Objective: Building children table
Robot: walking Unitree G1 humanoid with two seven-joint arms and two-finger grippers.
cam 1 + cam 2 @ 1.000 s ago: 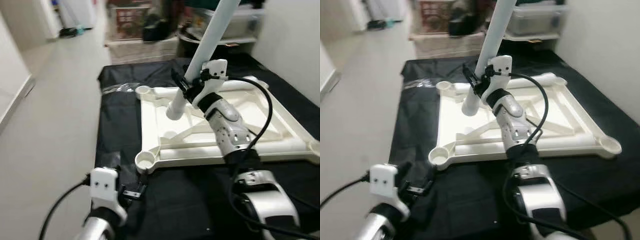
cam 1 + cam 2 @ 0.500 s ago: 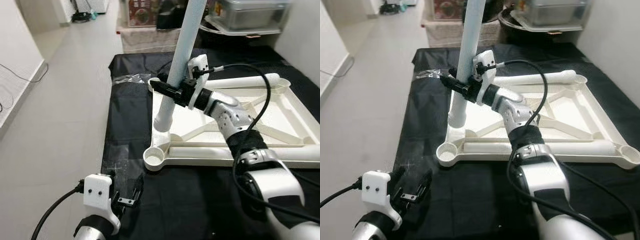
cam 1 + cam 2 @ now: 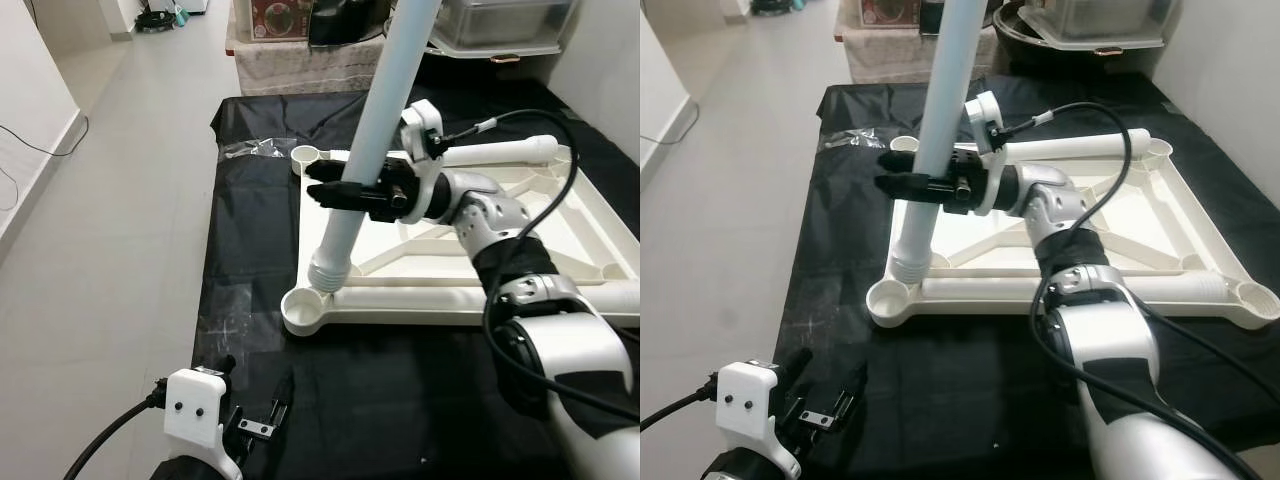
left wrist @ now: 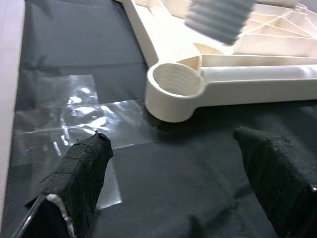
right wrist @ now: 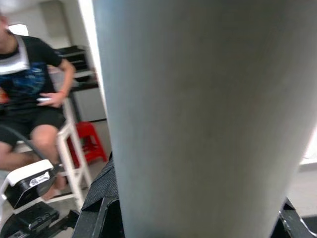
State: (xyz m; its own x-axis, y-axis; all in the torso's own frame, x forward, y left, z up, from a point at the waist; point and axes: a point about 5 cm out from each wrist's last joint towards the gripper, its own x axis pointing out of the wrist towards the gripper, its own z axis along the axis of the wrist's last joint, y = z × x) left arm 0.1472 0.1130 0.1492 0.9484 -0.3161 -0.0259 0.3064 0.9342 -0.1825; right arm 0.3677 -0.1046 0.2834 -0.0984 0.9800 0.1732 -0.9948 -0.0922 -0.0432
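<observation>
- Left eye view: the right gripper [image 3: 335, 195] is clamped round a pale table leg [image 3: 372, 150], which is tilted, its ribbed lower end just above and beside the near corner socket [image 3: 305, 311] of the upturned cream tabletop [image 3: 560, 225]. That socket is an open round cup with nothing in it. A second leg [image 3: 500, 152] lies along the far edge of the tabletop. The tabletop rests on a black cloth [image 3: 250, 250] spread over a table; a crumpled clear plastic bag [image 3: 250, 150] lies near the far socket [image 3: 306, 155].
- Right eye view: the left gripper [image 3: 825, 400] hangs low over the black cloth in front of the tabletop, its fingers apart and holding nothing. Boxes and a clear storage bin [image 3: 1100, 25] stand beyond the cloth.
- Left wrist view: two black fingertips [image 4: 81, 166] stand wide apart over the cloth, with strips of clear tape [image 4: 74, 124] on it. The threaded socket is ahead, the leg's ribbed end [image 4: 218, 17] hovering over it, not seated.
- Right wrist view: the leg's shaft sits close between the fingers. Behind it a person [image 5: 29, 84] sits on a white chair beside a red stool [image 5: 94, 144].
</observation>
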